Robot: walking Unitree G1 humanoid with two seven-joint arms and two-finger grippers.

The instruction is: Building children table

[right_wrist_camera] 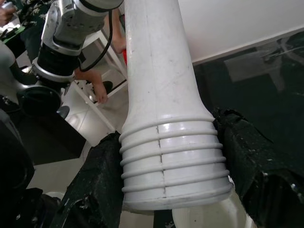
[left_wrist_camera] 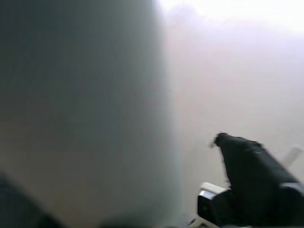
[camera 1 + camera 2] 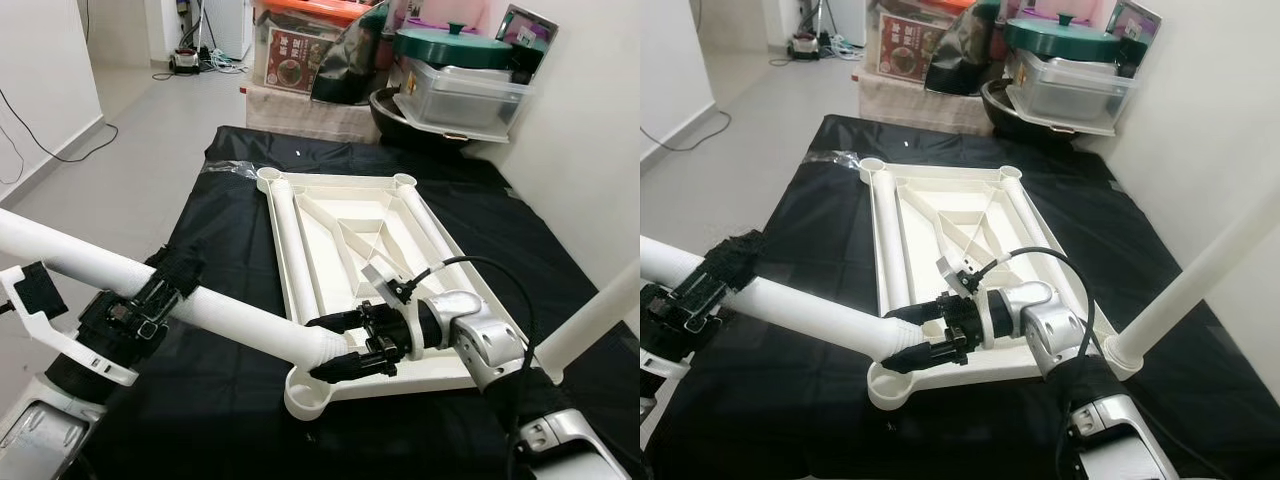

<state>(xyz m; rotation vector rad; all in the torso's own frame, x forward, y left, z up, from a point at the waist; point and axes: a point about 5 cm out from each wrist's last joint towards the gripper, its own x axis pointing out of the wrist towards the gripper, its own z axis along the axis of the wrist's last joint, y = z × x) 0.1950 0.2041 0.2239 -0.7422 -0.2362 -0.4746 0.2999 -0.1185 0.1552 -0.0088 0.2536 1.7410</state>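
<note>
The white table top [image 3: 335, 181] lies upside down on a black cloth [image 3: 220, 210]. One white leg [image 3: 1200, 270] stands fitted in its near right corner. I hold a second white leg [image 3: 240, 322] slanted in the air. My left gripper [image 3: 165, 290] is shut around its middle. My right gripper [image 3: 314, 348] is shut on its threaded end [image 1: 173, 156], with a black finger on each side. That end hangs just above the round socket [image 3: 310, 397] at the near left corner, tilted and not inside it.
Plastic boxes and a green-lidded pot [image 3: 460, 90] are stacked beyond the far edge of the cloth. A white wall [image 3: 590, 150] runs close on the right. Grey floor with cables [image 3: 60, 150] lies to the left. A person's bare foot [image 1: 97, 90] stands by a white stool.
</note>
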